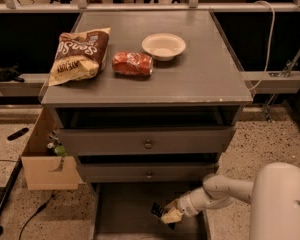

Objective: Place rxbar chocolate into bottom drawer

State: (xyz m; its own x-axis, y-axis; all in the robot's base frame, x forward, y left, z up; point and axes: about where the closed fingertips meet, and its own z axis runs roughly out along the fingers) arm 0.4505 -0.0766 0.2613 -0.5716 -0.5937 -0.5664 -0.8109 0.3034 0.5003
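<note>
The gripper (169, 216) is hanging low w/ its fingers clamping the rxbar chocolate (158, 210), which is sticking out at the gripper's tip, tilted. Both are sitting just over the pulled-out bottom drawer (122, 209), its bare floor lying directly below and beside the gripper. Two closed drawers are sitting just above it. Well above, the counter (200, 69) is carrying a chip bag (80, 55), red can (133, 64) & bowl (163, 45).

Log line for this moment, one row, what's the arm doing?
phase: placing | gripper: over open bottom drawer, shut on rxbar chocolate | bar: not yet released | cabinet top: untouched
</note>
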